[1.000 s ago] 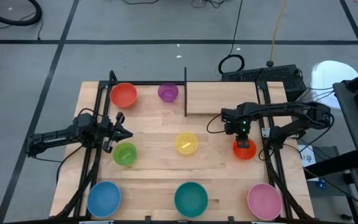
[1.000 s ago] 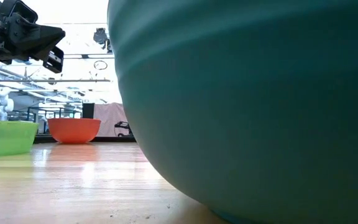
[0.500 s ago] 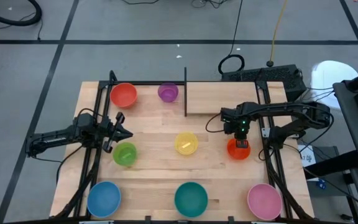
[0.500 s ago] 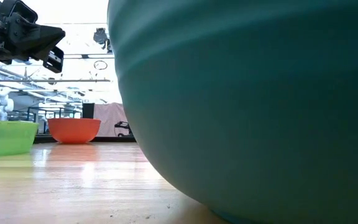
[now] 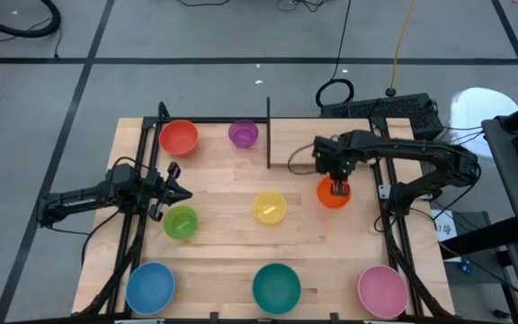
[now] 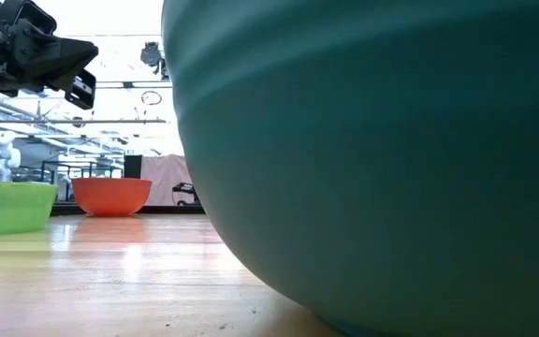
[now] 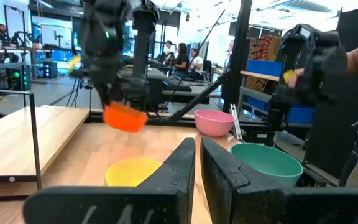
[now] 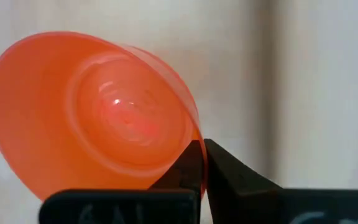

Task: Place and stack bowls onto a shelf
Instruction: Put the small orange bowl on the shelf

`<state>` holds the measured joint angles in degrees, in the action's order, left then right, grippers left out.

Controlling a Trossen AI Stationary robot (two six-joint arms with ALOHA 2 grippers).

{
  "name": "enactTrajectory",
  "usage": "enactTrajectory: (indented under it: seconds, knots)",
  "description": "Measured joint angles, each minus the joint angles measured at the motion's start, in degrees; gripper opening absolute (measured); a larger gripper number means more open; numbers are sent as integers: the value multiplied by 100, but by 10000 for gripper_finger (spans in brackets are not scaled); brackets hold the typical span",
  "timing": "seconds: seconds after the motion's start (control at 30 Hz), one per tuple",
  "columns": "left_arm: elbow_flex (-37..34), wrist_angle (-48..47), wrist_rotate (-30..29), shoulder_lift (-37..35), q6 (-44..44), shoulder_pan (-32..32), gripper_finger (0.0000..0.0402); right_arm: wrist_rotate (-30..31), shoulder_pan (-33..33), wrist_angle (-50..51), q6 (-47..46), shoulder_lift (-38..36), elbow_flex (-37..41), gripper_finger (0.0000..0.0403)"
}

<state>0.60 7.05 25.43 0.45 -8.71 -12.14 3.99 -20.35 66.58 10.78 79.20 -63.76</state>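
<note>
Pinching the rim of the small round orange plastic bowl (image 5: 334, 194), the right claw (image 5: 338, 187) is holding it clear of the desk (image 5: 313, 243), tilted, at abt 2 o'clock from desk centre, just below the low rectangular light-wood shelf on thin black legs (image 5: 291, 142). In the right wrist view the two dark fingers (image 8: 194, 163) are clamping tight on the bowl's edge, w/ the bowl's inside facing the camera. In the left wrist view the same bowl is hanging in the air under the far arm, above the small round yellow plastic bowl (image 5: 270, 208).

The left claw (image 5: 181, 192) is waiting at 9 o'clock, fingers nearly together w/ nothing between them, just above the small round green plastic bowl (image 5: 182, 222).

Other bowls are sitting on the desk:
- small round red-orange plastic bowl (image 5: 179, 138) at abt 11 o'clock, near the back-left corner
- small round purple plastic bowl (image 5: 243, 134) at 12 o'clock, just left of the shelf's tall black post (image 5: 268, 135)
- yellow one at centre
- larger round blue plastic bowl (image 5: 151, 286) at 7 o'clock
- larger round teal plastic bowl (image 5: 277, 287) at 6 o'clock, filling most of the low view
- larger round pink plastic bowl (image 5: 382, 291) at 5 o'clock

Shelf board is carrying no bowl. People are showing far off in the room behind, in the left wrist view.
</note>
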Motion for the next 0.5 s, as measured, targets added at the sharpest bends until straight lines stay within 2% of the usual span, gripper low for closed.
enactTrajectory:
  seconds: [0.23, 0.5]
  knots:
    - [0, 0, 0, -2, 0, 0, 31, 468, -865, 121, -408, -4, -909, 0]
    - [0, 0, 0, 0, -2, 0, 31, 538, -2187, -26, -839, 2, -1004, 0]
